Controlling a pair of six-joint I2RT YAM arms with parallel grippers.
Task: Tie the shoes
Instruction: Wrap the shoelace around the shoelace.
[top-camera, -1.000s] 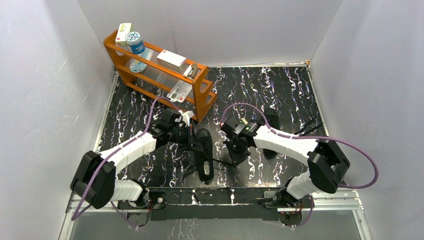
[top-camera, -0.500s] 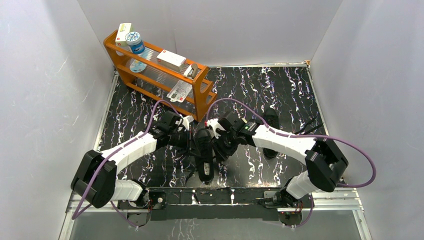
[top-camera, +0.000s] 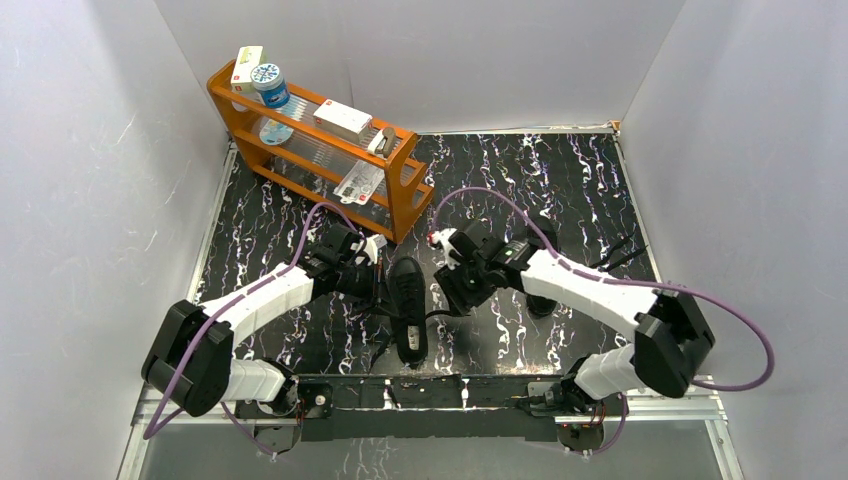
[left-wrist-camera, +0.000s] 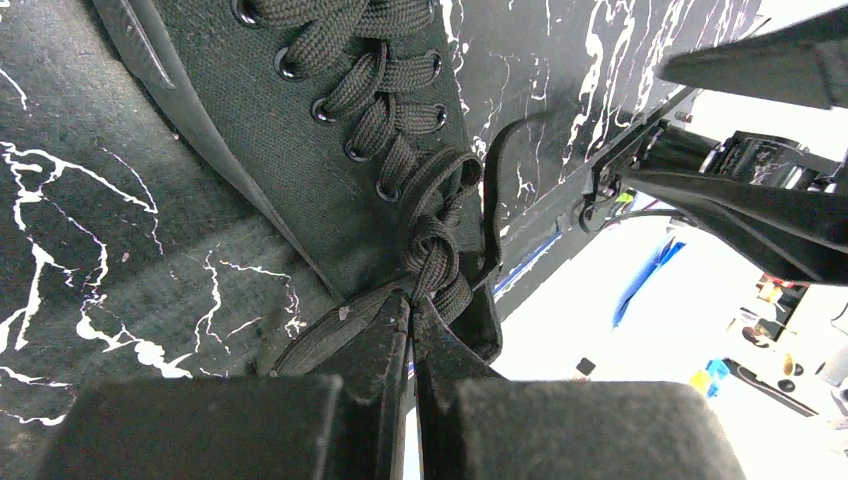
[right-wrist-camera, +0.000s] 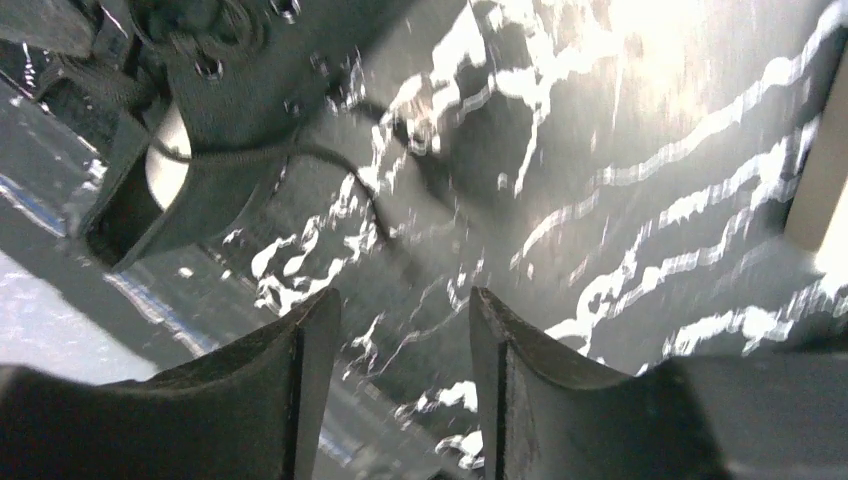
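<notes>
While the left gripper (left-wrist-camera: 411, 308) pinches a lace (left-wrist-camera: 432, 250) of the middle shoe (top-camera: 408, 310) tight, the right gripper (right-wrist-camera: 403, 305) hangs beside it, fingers apart, holding nothing. The right arm (top-camera: 585, 285) hides most of the other shoe (top-camera: 545, 236).

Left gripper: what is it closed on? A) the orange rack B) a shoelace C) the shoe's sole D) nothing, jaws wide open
B: in the left wrist view the left gripper is shut on the lace coming off the shoe.
</notes>
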